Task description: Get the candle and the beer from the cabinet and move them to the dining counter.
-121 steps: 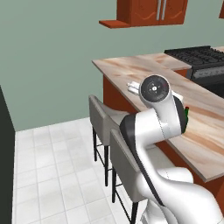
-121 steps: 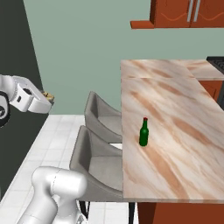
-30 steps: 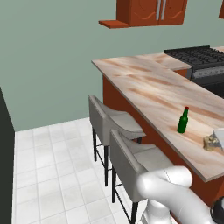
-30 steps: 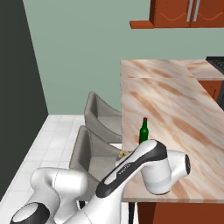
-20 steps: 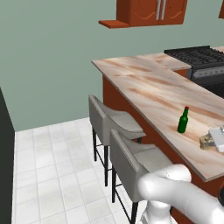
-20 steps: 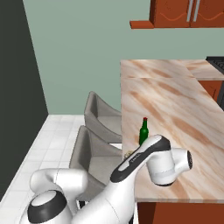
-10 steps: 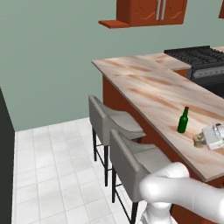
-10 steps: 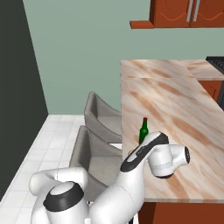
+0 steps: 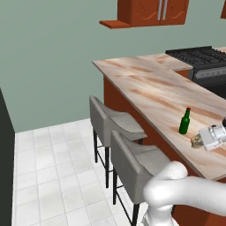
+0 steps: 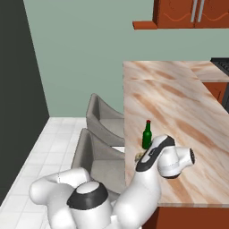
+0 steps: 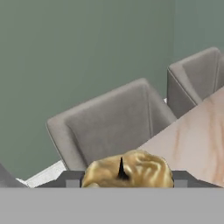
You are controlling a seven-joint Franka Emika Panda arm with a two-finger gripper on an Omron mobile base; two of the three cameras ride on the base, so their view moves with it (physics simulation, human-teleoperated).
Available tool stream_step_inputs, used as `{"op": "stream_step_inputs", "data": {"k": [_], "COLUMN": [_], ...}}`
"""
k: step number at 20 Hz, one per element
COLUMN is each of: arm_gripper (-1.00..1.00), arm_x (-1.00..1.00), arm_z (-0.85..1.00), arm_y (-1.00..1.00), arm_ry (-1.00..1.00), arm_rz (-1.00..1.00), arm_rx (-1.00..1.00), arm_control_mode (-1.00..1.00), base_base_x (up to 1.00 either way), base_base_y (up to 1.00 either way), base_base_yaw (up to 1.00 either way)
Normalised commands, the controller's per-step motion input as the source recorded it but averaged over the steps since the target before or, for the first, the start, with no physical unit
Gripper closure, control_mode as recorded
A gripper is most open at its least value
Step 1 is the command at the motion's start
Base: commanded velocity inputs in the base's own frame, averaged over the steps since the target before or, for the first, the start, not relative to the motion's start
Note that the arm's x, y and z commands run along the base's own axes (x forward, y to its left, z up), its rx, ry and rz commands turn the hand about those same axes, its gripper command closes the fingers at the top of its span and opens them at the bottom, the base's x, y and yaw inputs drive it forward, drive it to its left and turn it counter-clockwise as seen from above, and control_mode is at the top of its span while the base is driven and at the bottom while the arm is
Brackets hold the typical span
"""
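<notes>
Gripper (image 9: pixel 197 141) clamps the candle (image 11: pixel 127 171) between both fingers, low over the dining counter (image 9: pixel 150 88) near its stool-side edge; wick aims toward the hand camera. Beer (image 9: pixel 185 121) stands upright just beside, neck up. Two grey stools (image 9: pixel 132 159) line that edge.

No readable text, labels, brands, numbers or signs anywhere; all surfaces plain.

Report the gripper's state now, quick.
Gripper: closed on the candle, held just above the dining counter, near the beer.
</notes>
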Motion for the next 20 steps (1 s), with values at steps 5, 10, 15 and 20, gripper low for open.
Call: {"op": "stream_step_inputs", "data": {"k": [5,10,15,20], "arm_gripper": [1.00,1.00,1.00,1.00], "arm_x": [0.30,0.41,0.43,0.35], "arm_z": [-0.37,-0.30,-0.32,-0.36], "arm_y": [-0.28,-0.21,-0.14,-0.13], "arm_ry": [-0.01,-0.01,-0.02,-0.06], "arm_rz": [0.09,0.05,0.00,0.00], "arm_rx": [0.00,0.00,0.00,-0.01], "arm_control_mode": [-1.00,-1.00,-1.00,-1.00], "base_base_x": [0.00,0.00,0.00,0.00], "base_base_y": [0.00,0.00,0.00,0.00], "base_base_yaw": [0.00,0.00,0.00,0.00]}}
